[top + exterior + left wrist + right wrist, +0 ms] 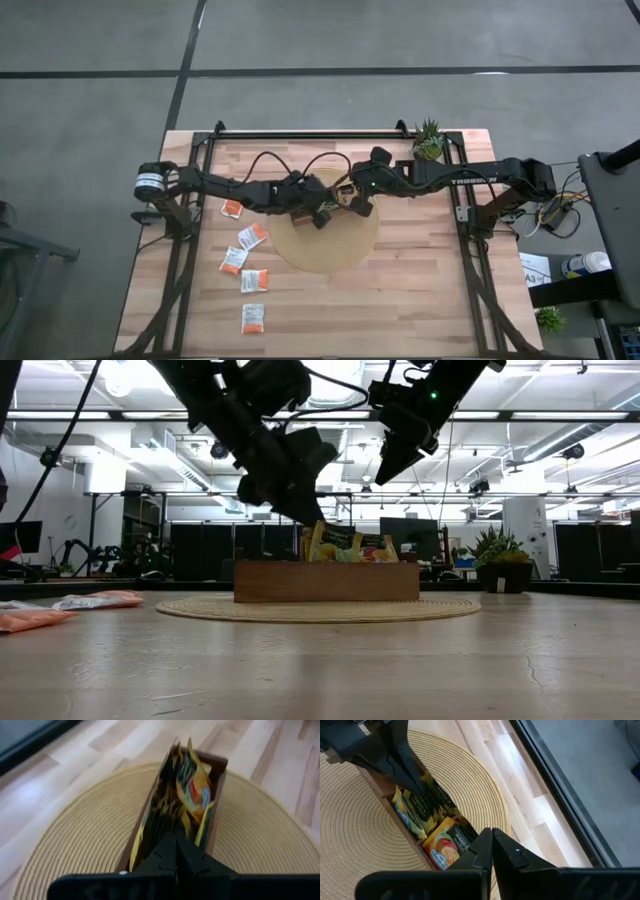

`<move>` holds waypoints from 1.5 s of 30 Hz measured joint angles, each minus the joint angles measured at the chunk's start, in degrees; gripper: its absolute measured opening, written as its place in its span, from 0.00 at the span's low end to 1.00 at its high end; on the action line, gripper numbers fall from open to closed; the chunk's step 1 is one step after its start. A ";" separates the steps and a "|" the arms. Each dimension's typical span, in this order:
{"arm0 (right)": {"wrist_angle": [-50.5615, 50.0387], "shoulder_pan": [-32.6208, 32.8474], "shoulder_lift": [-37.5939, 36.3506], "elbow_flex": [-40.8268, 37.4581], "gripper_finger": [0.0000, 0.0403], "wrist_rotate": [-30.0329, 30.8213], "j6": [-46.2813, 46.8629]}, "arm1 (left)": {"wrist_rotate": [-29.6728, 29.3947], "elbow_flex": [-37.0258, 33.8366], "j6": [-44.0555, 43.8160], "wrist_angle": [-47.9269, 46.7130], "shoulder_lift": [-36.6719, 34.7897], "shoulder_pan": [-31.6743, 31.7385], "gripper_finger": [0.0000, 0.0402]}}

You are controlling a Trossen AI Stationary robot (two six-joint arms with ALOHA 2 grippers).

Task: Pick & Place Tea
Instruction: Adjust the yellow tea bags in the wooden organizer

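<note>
Yellow & orange tea sachets upright in wooden tray; five white/orange sachets flat on table, left.

Robotics lab, open-plan hall w/ ceiling ducts, monitors, equipment racks

Just ahead of the right gripper, an orange sachet in the tray shows fruit and a blue-and-white logo; its smaller print is illegible. The right arm carries white lettering, "TROSSEN".
</note>
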 joint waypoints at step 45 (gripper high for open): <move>-1.26 0.00 -0.20 0.00 0.02 -0.02 -0.55 | 0.42 -2.10 4.82 8.22 -3.39 6.54 0.00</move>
